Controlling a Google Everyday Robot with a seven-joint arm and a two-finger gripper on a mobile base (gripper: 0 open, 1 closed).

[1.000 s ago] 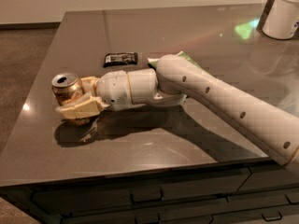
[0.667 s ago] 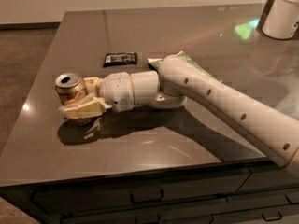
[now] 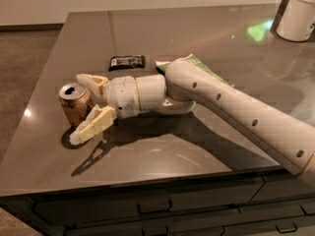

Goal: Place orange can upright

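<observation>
Tool (image 3: 78,107) open | orange can (image 3: 74,103) upright between its two spread fingers

Wide claw (image 3: 76,108) astride orange can (image 3: 74,104)

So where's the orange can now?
The small orange metal can stands upright on the grey table, front left, between the fingers of the open cream tool.
</observation>
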